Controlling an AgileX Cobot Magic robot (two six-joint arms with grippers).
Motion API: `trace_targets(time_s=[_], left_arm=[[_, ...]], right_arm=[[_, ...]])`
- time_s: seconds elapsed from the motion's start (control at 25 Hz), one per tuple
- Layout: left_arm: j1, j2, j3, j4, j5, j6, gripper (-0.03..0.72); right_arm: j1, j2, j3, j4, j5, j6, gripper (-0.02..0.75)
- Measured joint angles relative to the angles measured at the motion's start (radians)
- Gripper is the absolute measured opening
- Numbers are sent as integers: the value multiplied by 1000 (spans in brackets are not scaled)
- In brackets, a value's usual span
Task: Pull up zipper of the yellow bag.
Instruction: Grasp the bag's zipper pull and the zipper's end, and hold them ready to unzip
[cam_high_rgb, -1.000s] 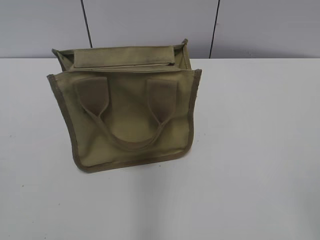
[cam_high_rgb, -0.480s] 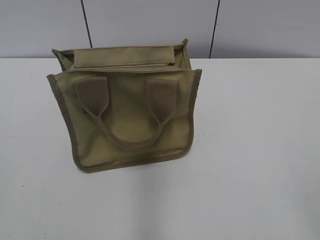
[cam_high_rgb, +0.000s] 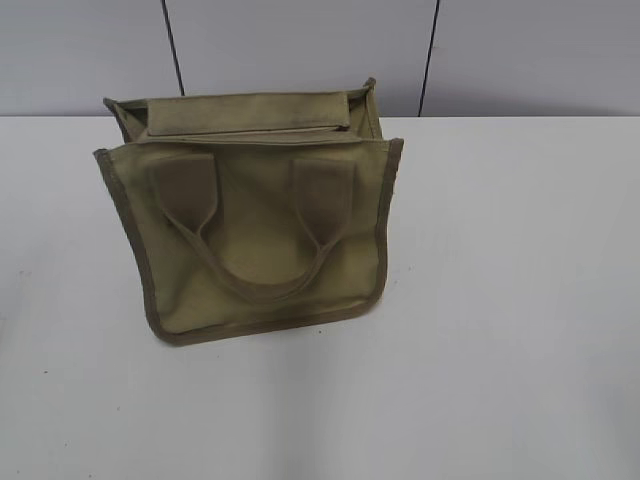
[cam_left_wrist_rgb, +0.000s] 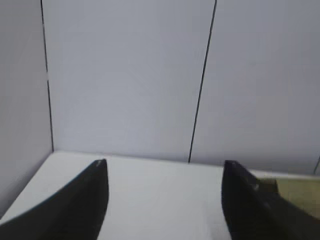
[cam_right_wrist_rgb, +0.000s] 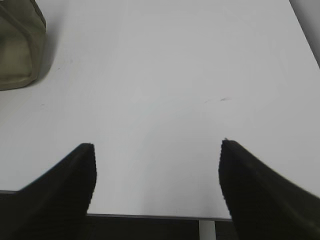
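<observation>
Nearest you, the right gripper (cam_right_wrist_rgb: 155, 145) hangs over the near edge of the white table (cam_right_wrist_rgb: 165, 75), its two dark fingers (cam_right_wrist_rgb: 60, 185) spread wide apart with nothing between them. In that wrist view a corner of the yellow bag (cam_right_wrist_rgb: 17, 47) shows at the far left, well apart from the fingers.

Farther in, you find the bag (cam_high_rgb: 255, 230) standing on the table (cam_high_rgb: 500, 300), left of the middle and toward the far side. Its broad near face tilts toward you, darker trim runs round its edges, and one looped handle (cam_high_rgb: 255, 270) hangs down flat against that face. The second handle (cam_high_rgb: 245, 112) lies folded across the top. Beside it a thin line runs left to right along the top, which looks like the zipper (cam_high_rgb: 250, 133); you cannot make out the slider or how far it is closed.

Your left gripper (cam_left_wrist_rgb: 164, 165) is also released, fingers (cam_left_wrist_rgb: 87, 200) wide apart and empty, above the far left part of the table (cam_left_wrist_rgb: 160, 200). A sliver of the bag (cam_left_wrist_rgb: 295, 192) shows just behind its right finger. Beyond stands the grey panelled wall (cam_high_rgb: 300, 50).
</observation>
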Motion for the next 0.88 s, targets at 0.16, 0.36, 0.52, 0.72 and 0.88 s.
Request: trace_targets(time_s=[0.16, 0.36, 0.52, 0.72, 0.88], left_arm=[[-5, 183, 142, 0, -507, 0, 451], [-31, 515, 244, 128, -835, -19, 418], [-51, 860, 247, 351, -1064, -110, 377], [-51, 1207, 247, 537, -1316, -208, 354], [-51, 1385, 206, 687, -1381, -214, 351]], right_arm=[[0, 0, 0, 0, 0, 0, 582], [0, 0, 0, 0, 0, 0, 582], [0, 0, 0, 1, 0, 0, 582], [0, 0, 0, 1, 0, 0, 582], [0, 0, 0, 1, 0, 0, 582]])
